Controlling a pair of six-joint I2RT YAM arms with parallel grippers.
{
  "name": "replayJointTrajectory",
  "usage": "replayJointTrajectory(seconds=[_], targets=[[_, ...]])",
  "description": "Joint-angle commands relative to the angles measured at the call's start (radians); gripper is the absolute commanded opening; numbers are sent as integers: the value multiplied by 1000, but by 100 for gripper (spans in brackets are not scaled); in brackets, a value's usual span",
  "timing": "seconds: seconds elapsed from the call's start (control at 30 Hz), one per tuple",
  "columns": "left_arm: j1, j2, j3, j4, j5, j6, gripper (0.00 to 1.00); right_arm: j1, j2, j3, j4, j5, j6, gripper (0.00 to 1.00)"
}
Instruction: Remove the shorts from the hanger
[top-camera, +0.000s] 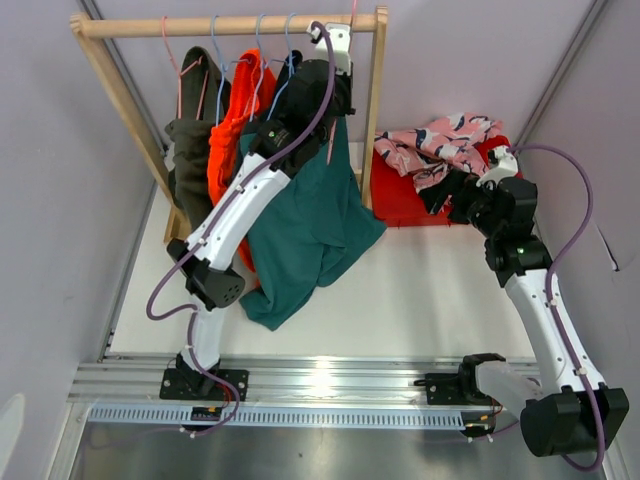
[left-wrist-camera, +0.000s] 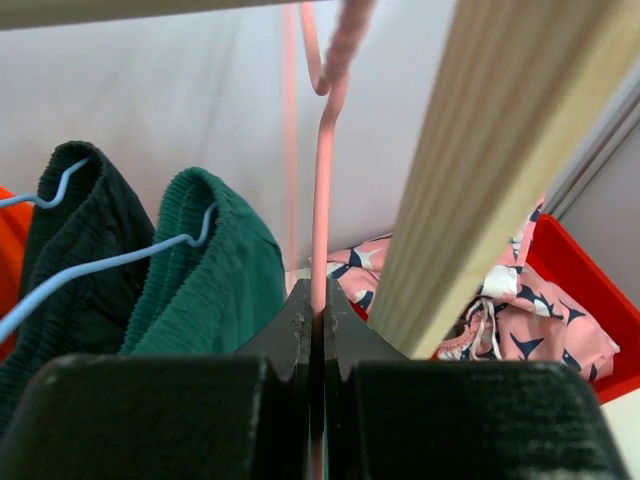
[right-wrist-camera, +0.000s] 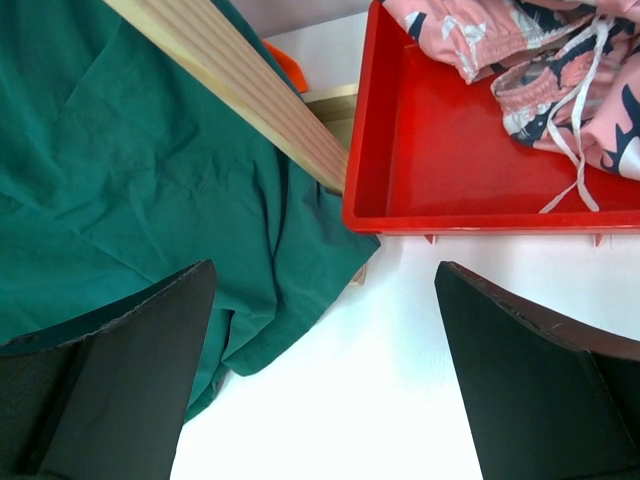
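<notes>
Olive shorts (top-camera: 190, 150), orange shorts (top-camera: 232, 120) and teal shorts (top-camera: 310, 230) hang on wire hangers from the wooden rail (top-camera: 200, 25). Dark shorts (left-wrist-camera: 80, 250) hang beside the teal pair (left-wrist-camera: 215, 270), mostly hidden behind my left arm in the top view. The pink printed shorts (top-camera: 440, 145) lie in the red bin (top-camera: 400, 205). My left gripper (left-wrist-camera: 320, 300) is up by the rail's right end (top-camera: 335, 48), shut on a bare pink hanger (left-wrist-camera: 322, 200). My right gripper (right-wrist-camera: 325, 370) is open and empty over the table, just in front of the bin (right-wrist-camera: 450, 160).
The rack's right wooden post (left-wrist-camera: 490, 160) stands close beside my left gripper and shows in the right wrist view (right-wrist-camera: 240, 90), between the teal shorts (right-wrist-camera: 130, 170) and the bin. Grey walls enclose the table on both sides.
</notes>
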Motion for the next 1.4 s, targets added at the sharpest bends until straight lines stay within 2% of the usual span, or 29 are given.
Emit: replayJointTrajectory(seconds=[0.0, 0.13, 0.17, 0.27, 0.33, 0.4, 0.5, 0.7, 0.83, 0.93, 1.37], targets=[[10, -42, -16, 44, 32, -47, 3, 13, -20, -14, 20, 2, 2, 99], [10, -60, -47, 33, 58, -53, 9, 28, -18, -28, 32, 13, 11, 99], [10, -65, -47, 29, 68, -53, 19, 36, -15, -29, 32, 16, 13, 100], [10, -95, -60, 15, 93, -59, 37, 49, -11, -34, 32, 31, 13, 99], [9, -132, -85, 7, 99, -59, 46, 56, -7, -36, 33, 33, 14, 99], [9, -161, -90, -7, 110, -64, 52, 62, -6, -36, 35, 36, 16, 99], [0, -233, -88, -54, 139, -72, 54, 82, 0, -39, 41, 50, 17, 99], [-28, -444, -192, -80, 72, -33, 68, 126, 20, -51, 53, 80, 17, 99], [-24, -507, -234, -97, -40, 28, 72, 152, 29, -51, 56, 102, 14, 99], [-2, -522, -258, -112, -63, 47, 74, 163, 31, -51, 56, 110, 14, 99], [136, -507, -355, -74, 39, 45, 70, 181, 31, -60, 33, 136, -4, 99]])
